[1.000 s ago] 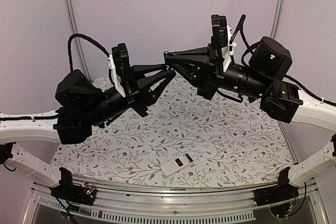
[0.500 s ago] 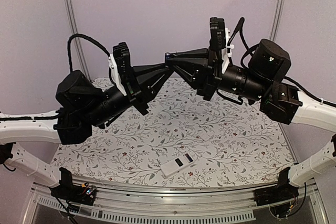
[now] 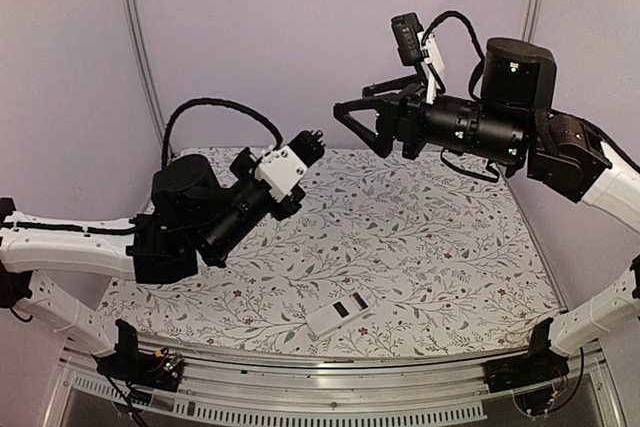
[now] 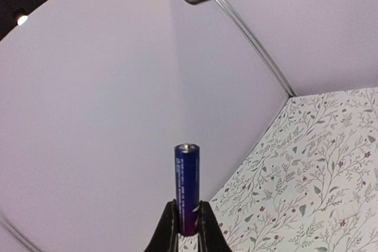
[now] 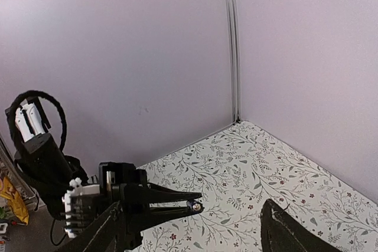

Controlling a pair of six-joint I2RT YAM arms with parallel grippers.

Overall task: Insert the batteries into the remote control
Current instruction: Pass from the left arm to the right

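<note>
A slim dark-blue battery (image 4: 186, 187) stands upright between the fingers of my left gripper (image 4: 188, 209), which is shut on its lower end. From above, the left gripper (image 3: 313, 138) hangs in the air over the back left of the table. My right gripper (image 3: 350, 103) is open and empty, held high to the right and clear of the left one. In the right wrist view the battery's metal end (image 5: 195, 206) shows in the gap of my open right gripper (image 5: 194, 202), farther away. The white remote control (image 3: 337, 316) lies near the front edge with two dark patches on its top.
A flower-patterned cloth (image 3: 430, 247) covers the table. Lilac walls close in the back and both sides, with a metal corner post (image 5: 231, 45). A metal rail (image 3: 320, 397) runs along the front edge between the arm bases.
The grippers met tip to tip high over the table. My left closed on the battery, my right opened and let go. The left arm drew back down-left; the right lifted away.
</note>
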